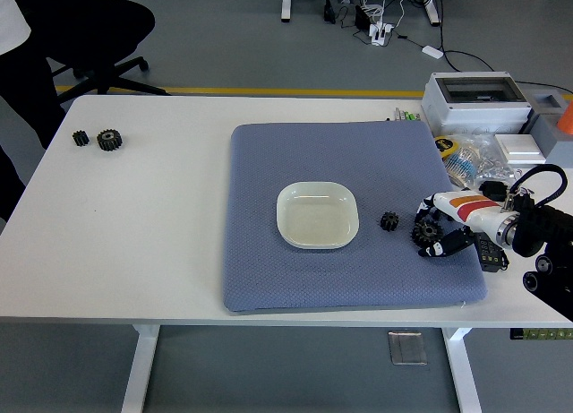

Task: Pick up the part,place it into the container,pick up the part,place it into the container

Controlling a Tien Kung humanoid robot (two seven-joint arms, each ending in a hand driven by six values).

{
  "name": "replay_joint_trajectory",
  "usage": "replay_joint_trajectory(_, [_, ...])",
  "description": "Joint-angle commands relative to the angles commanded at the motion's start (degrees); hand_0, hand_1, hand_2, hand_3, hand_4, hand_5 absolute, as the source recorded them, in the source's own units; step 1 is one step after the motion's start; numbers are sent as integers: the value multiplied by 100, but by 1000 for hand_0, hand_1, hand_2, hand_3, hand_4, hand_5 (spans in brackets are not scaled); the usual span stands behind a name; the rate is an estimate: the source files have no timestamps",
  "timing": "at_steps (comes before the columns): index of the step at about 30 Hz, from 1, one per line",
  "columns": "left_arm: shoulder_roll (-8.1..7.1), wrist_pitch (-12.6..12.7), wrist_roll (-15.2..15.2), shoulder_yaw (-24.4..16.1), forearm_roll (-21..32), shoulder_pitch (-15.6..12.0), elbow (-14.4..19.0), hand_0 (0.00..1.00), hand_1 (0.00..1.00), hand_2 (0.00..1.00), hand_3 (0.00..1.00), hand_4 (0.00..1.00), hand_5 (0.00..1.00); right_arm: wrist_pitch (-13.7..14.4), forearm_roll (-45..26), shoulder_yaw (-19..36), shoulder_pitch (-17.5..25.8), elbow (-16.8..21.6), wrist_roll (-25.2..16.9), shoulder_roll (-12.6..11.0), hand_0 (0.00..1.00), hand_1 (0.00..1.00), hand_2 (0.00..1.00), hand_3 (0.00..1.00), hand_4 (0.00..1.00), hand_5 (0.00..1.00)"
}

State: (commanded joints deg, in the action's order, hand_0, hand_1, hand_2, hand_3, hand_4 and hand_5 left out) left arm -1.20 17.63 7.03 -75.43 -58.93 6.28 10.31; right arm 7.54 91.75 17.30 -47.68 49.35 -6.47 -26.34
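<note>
A white square bowl (317, 215) sits in the middle of a blue-grey mat (269, 270). To its right lie a small black gear (389, 220) and a larger black gear (421, 231). My right hand (431, 227) comes in from the right edge. Its white fingers (440, 201) curl over the top of the larger gear and its black thumb presses in from below. The gear still rests on the mat. Two more black gears (109, 140) lie at the table's far left. My left arm is out of view.
A grey box (474, 99), bags of small parts (466, 158) and a black device (489, 250) crowd the table's right side beside my arm. A person in dark trousers (18, 99) stands at the far left next to an office chair (98, 28).
</note>
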Motion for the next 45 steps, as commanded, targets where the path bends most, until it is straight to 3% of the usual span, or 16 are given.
replay_joint_trajectory(1, [-3, -2, -1, 15, 13, -1, 0, 620, 581, 652, 557, 650, 571, 2, -17, -13, 0, -5, -8, 5, 296, 493, 688, 595, 928, 258])
replay_joint_trajectory(6, [-5, -3, 1, 48, 33, 1, 0, 620, 581, 652, 557, 650, 571, -12, 3, -44, 3, -51, -46, 33, 296, 493, 688, 595, 928, 258])
replay_joint_trajectory(7, [-4, -3, 0, 53, 40, 1, 0, 620, 581, 652, 556, 650, 571, 0, -3, -39, 7, -60, -58, 35, 288, 446, 617, 562, 839, 214])
replay_joint_trajectory(12, [-8, -5, -4, 75, 62, 8, 0, 620, 581, 652, 556, 650, 571, 41, -80, -27, 12, -70, -108, 23, 288, 446, 617, 562, 839, 214])
replay_joint_trajectory(13, [-8, -5, -4, 78, 65, 9, 0, 621, 580, 652, 555, 650, 571, 40, -97, -23, 14, -72, -115, 20, 286, 417, 553, 503, 634, 86])
replay_joint_trajectory(18, [-10, -7, -4, 93, 77, 5, 0, 621, 580, 652, 555, 650, 571, 58, -154, -1, 33, -72, -142, 9, 286, 417, 553, 503, 634, 86])
replay_joint_trajectory(19, [-11, -8, -2, 95, 73, 4, 0, 621, 580, 652, 556, 650, 571, 59, -160, 1, 34, -72, -144, 7, 279, 392, 524, 478, 577, 79])
replay_joint_trajectory(30, [-15, -16, 8, 103, 52, -18, 0, 621, 578, 652, 556, 650, 571, 160, -295, 75, 79, -46, -153, -35, 274, 389, 511, 482, 618, 55])
replay_joint_trajectory(32, [-17, -16, 7, 108, 53, -19, 0, 621, 578, 651, 556, 651, 571, 168, -304, 126, 94, -20, -144, -50, 230, 362, 501, 482, 656, 80])
replay_joint_trajectory(38, [-21, -17, 5, 95, 38, -23, 0, 622, 577, 650, 556, 650, 571, 188, -275, 462, 122, 180, -100, -96, 200, 336, 496, 483, 668, 104])
replay_joint_trajectory(45, [-21, -12, 5, 56, 6, -22, 0, 622, 577, 651, 556, 650, 571, 297, -227, 1024, 111, 419, -6, 15, 193, 326, 488, 479, 669, 127])
